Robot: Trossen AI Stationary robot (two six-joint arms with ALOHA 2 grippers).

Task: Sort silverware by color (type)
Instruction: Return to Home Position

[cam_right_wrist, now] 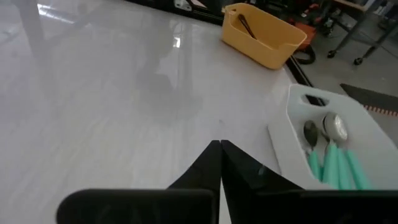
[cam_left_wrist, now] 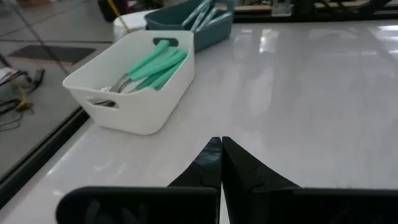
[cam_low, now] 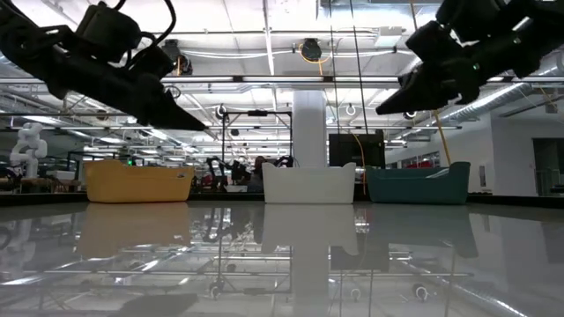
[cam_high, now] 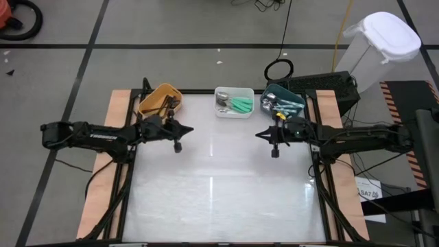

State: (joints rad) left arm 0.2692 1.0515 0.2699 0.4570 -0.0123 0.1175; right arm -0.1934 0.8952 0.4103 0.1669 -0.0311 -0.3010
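Overhead, left gripper (cam_high: 186, 129) and right gripper (cam_high: 260, 134) hovering above table (cam_high: 219, 195), fingers pressed together, empty; black spoons (cam_high: 169, 104) in orange bin (cam_high: 152, 97), mint-green spoons (cam_high: 241, 104) in white bin (cam_high: 233, 90), silver spoons (cam_high: 274, 104) in teal bin (cam_high: 298, 96)

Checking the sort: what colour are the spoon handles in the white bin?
Mint green; the spoon handles in the white plastic bin show best in the left wrist view.

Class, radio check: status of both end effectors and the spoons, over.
Left end effector shut, empty, raised. Right end effector likewise. Spoons all binned. Nothing blocking.
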